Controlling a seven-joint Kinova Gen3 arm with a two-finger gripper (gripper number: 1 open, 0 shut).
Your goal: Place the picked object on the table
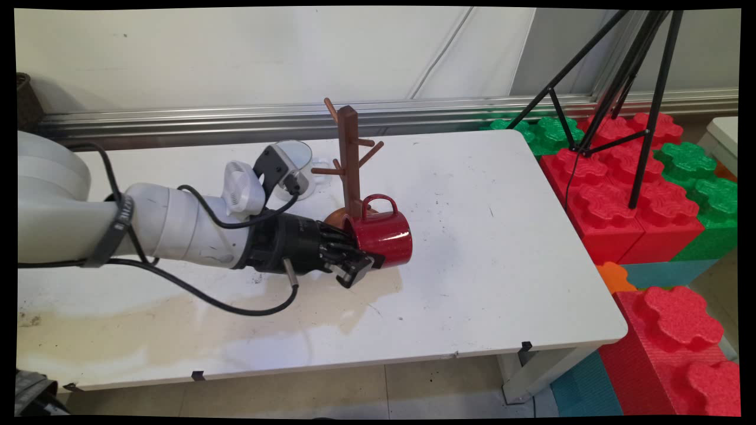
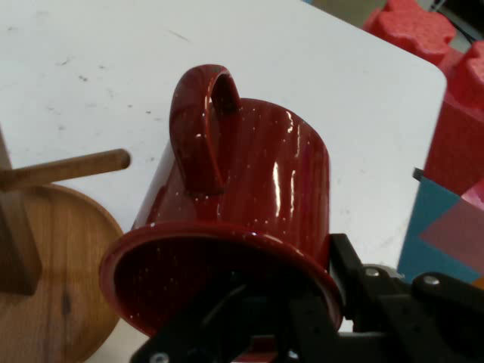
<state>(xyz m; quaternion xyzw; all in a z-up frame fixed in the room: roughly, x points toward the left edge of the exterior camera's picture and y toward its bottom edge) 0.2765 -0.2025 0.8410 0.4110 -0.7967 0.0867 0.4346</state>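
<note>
In the main view, your end effector (image 1: 357,260) reaches in from the left, slanting down above the table (image 1: 484,248), and grips a red mug (image 1: 384,236) by its rim. One finger goes inside the mouth and the other presses on the outside wall, so it is closed on the mug's wall. The mug is tipped on its side, mouth toward the arm, handle pointing up. Just behind it, very close or touching, stands a wooden mug tree (image 1: 349,159) with several pegs, on a round base partly hidden by the mug. A white mug (image 1: 298,162) sits farther back, to the left of the tree and partly covered by the wrist. Red and green foam blocks (image 1: 620,195) and a black tripod (image 1: 626,82) stand off the table's right end, well apart from the mug.

The hand view shows you what the other cannot: the mug's (image 2: 242,204) speckled glaze, its open mouth facing the camera, and one finger (image 2: 355,280) against the outer wall at the rim. One peg of the tree (image 2: 72,168) points toward the mug's handle without touching it, and the round base lies to the left below.
</note>
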